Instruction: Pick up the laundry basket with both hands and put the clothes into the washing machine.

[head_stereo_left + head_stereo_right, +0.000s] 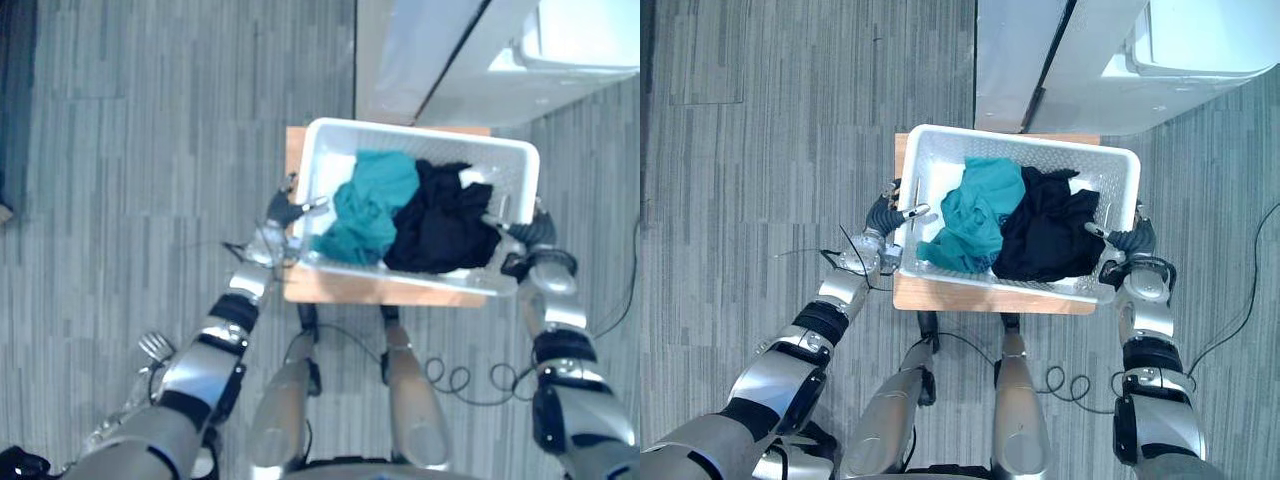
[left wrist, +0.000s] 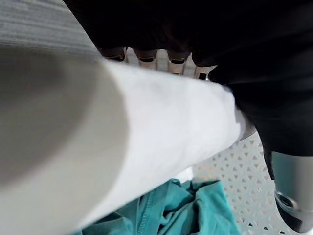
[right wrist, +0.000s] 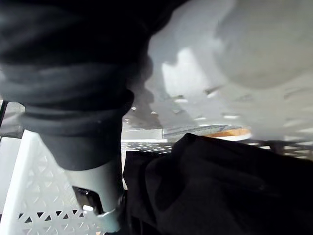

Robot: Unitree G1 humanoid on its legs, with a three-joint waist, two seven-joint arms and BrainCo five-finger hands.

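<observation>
L hand (image 1: 881, 216) & R hand (image 1: 1129, 241) each open at an end rim of laundry basket (image 1: 1020, 136), clothes (image 1: 980, 215) inside, on wooden table (image 1: 970, 296).

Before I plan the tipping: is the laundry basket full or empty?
Partly full: a teal garment and a black garment lie bunched inside the white basket.

laundry basket (image 1: 1020, 136) over the worktop (image 1: 970, 297), clothes (image 1: 1020, 230) inside, washing machine (image 1: 1200, 60) behind; left hand (image 1: 885, 215) and right hand (image 1: 1130, 240) at its ends.

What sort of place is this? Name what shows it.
Probably a laundry area: a white laundry basket of teal and black clothes on a wooden table, near a white machine, likely the washer.
</observation>
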